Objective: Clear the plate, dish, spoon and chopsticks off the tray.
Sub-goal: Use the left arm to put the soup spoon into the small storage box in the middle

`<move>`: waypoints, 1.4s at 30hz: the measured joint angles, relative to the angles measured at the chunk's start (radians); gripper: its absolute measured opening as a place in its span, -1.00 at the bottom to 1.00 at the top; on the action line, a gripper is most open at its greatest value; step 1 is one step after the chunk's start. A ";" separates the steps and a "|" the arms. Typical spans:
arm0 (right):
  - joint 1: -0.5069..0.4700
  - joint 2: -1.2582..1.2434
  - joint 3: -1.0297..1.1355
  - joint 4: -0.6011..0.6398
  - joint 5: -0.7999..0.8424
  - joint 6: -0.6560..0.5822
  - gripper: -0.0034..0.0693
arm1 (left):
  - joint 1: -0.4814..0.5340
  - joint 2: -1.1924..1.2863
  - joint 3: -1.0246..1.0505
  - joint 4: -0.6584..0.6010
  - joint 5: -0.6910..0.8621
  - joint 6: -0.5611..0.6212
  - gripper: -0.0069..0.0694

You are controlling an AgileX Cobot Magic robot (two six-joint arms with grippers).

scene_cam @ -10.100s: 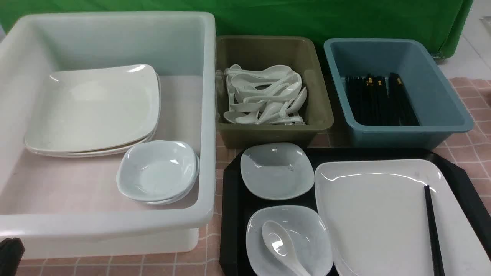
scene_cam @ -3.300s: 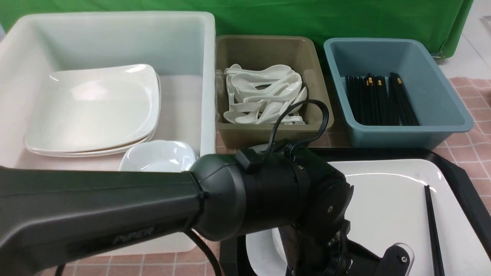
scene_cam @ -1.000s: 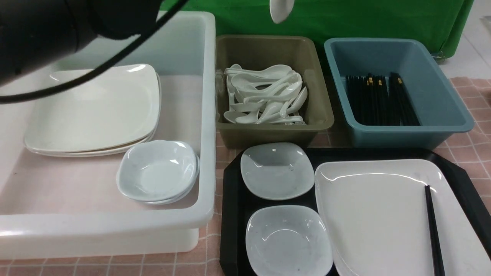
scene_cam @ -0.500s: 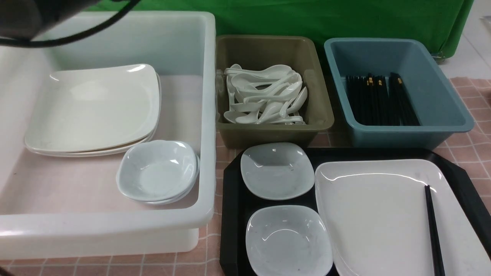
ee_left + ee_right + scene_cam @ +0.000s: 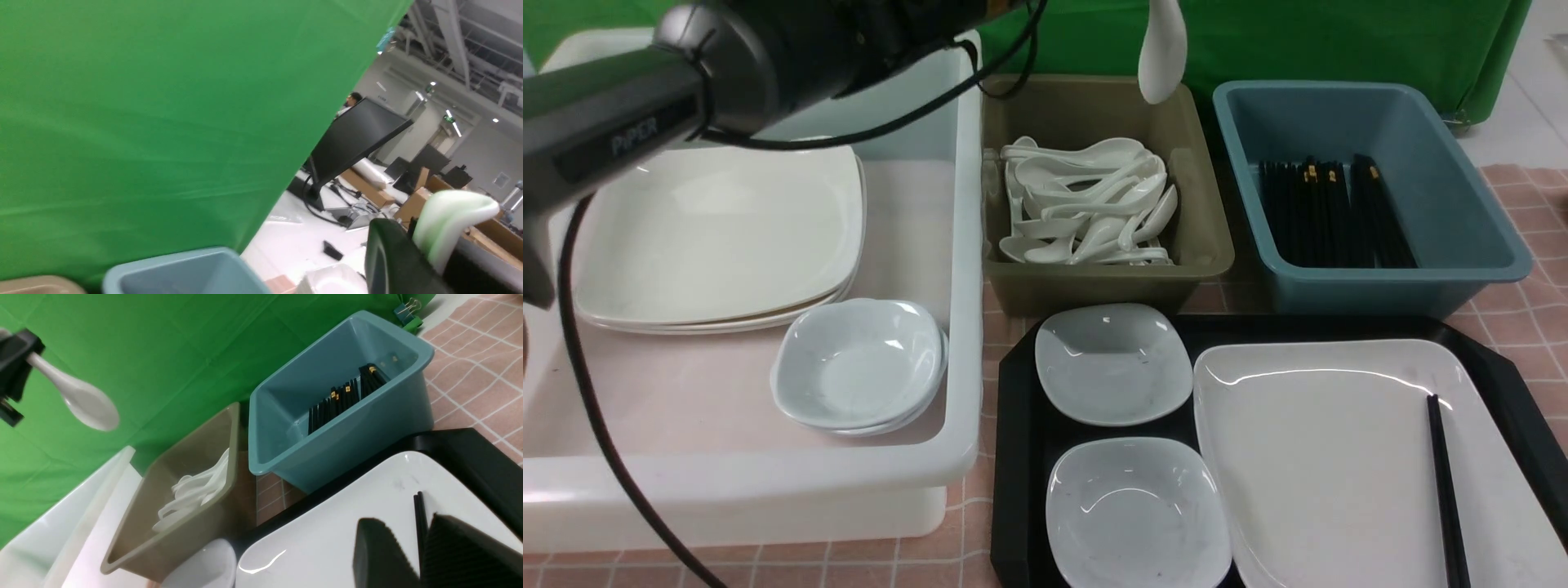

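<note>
On your left, the white tub [image 5: 964,245] keeps stacked plates [image 5: 719,237], so it seems the place for crockery; the left gripper [image 5: 15,363] is closed on the handle of the spoon [image 5: 1162,51], its bowl hanging down above the olive tub [image 5: 1086,282] (full of the same spoons, so a release there looks intended); the blue tub [image 5: 1380,286] collects sticks. On the tray [image 5: 1017,408] wait the far dish [image 5: 1112,363], the near dish [image 5: 1137,513] and the plate [image 5: 1323,457], with the chopsticks [image 5: 1444,482] lying on its right side; the right gripper [image 5: 416,539] is held back on the near side of them, jaws partly apart, gripping nothing.
</note>
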State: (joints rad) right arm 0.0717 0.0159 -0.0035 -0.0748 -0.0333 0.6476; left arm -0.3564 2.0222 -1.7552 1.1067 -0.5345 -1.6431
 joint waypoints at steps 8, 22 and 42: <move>0.000 0.000 0.000 0.000 0.000 0.000 -0.25 | 0.013 0.029 -0.002 0.110 0.004 0.050 -0.78; 0.000 0.000 0.000 0.000 -0.001 0.000 -0.25 | 0.015 0.098 -0.002 -0.017 0.161 0.091 0.13; 0.000 -0.001 -0.059 -0.001 -0.196 0.095 -0.36 | 0.059 -0.106 -0.056 0.588 -0.138 -0.571 -0.71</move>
State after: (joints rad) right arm 0.0717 0.0151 -0.0623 -0.0758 -0.2291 0.7422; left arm -0.2975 1.9158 -1.8110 1.6946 -0.6723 -2.2138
